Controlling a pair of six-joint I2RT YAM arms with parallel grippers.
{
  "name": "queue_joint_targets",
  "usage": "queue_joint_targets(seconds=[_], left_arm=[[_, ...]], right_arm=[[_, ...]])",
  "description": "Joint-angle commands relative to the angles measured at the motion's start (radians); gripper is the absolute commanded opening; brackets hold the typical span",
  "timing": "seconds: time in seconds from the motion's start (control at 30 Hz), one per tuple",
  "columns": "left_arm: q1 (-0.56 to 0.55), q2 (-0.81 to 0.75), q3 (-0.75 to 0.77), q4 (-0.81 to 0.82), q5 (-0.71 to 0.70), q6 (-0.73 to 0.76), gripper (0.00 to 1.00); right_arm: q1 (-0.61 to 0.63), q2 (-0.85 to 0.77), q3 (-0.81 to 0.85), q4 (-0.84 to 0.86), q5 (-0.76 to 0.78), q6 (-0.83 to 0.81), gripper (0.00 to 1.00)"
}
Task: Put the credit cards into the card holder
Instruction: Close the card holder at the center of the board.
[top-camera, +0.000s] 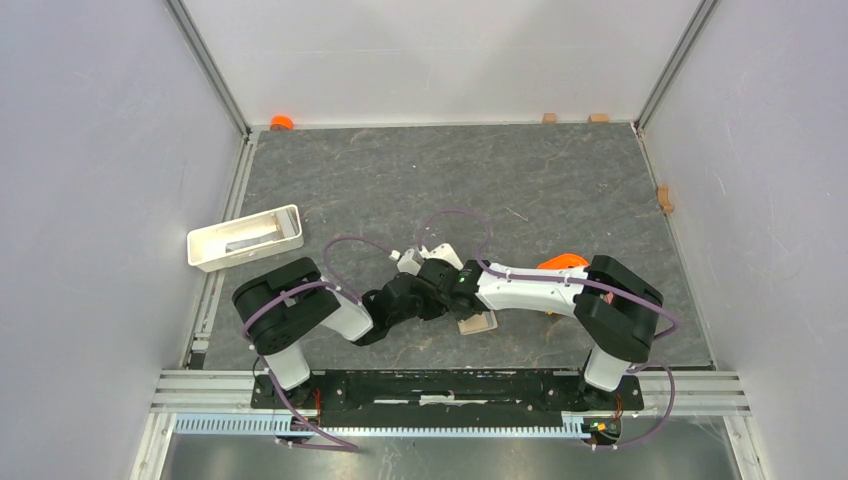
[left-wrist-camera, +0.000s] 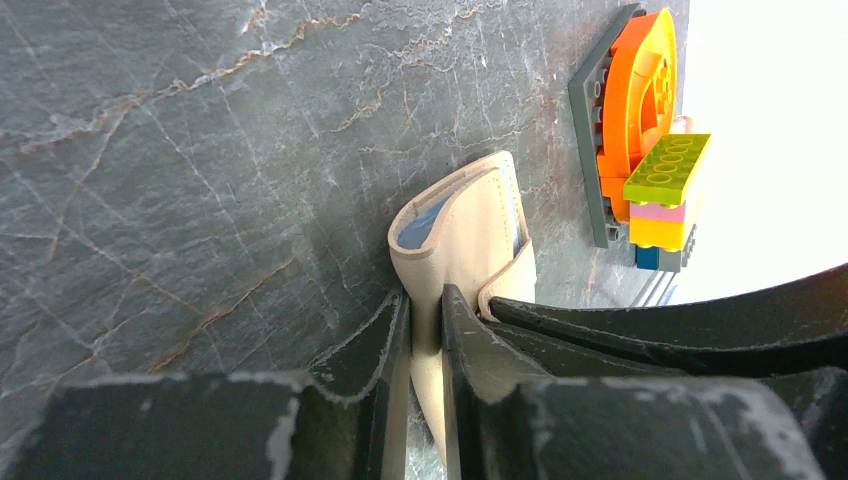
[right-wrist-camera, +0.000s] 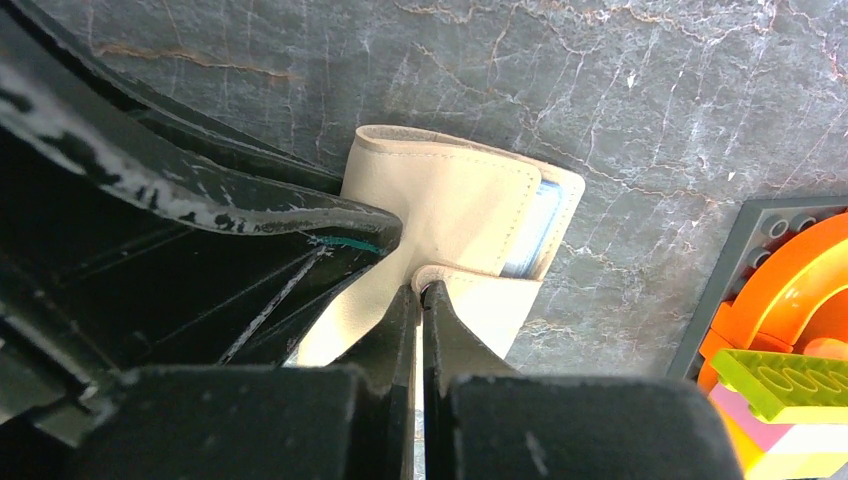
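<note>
From above, the card holder (top-camera: 478, 322) is seen on the grey table (top-camera: 560, 170), near the arm bases, half covered by the two wrists crossing over it. A white tray (top-camera: 245, 238) lies well apart to the left. The toy bricks (top-camera: 562, 262) are mostly hidden behind the right arm.

In the left wrist view, the left gripper (left-wrist-camera: 425, 300) is clamped on the holder's folded body, which is held on edge. The bricks stand out plainly here, just beyond the holder, with a lime brick (left-wrist-camera: 668, 168) on top.

In the right wrist view, the right gripper (right-wrist-camera: 421, 292) is pressed together on the holder's tab. A blue-grey layer shows inside the fold. Whether it is a card or a pocket cannot be told.
</note>
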Motion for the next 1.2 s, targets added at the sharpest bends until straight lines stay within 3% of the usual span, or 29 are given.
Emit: queue_joint_targets(seconds=[0.0,0.43,0.9,1.17], left_arm=[[-0.026,-0.008,-0.039,-0.09,0.066,-0.022,0.07],[0.045,-0.322,-0.087,-0.423,0.051,0.097,0.2],[0.09,-0.426,-0.132,-0.491,0.095,0.133,0.41],[0.124,-0.551,-0.17,-0.635,0.061,0.16,0.44]], right_arm=[[0.065,0.321,-0.151,0.299,-0.559,0.204,0.0],[0.111,0.481,-0.033,0.218,-0.516,0.214,0.0],[0.115,0.524,0.041,0.123,-0.354,0.208,0.03],[0.122,0.567,0.109,0.083,-0.309,0.199,0.06]])
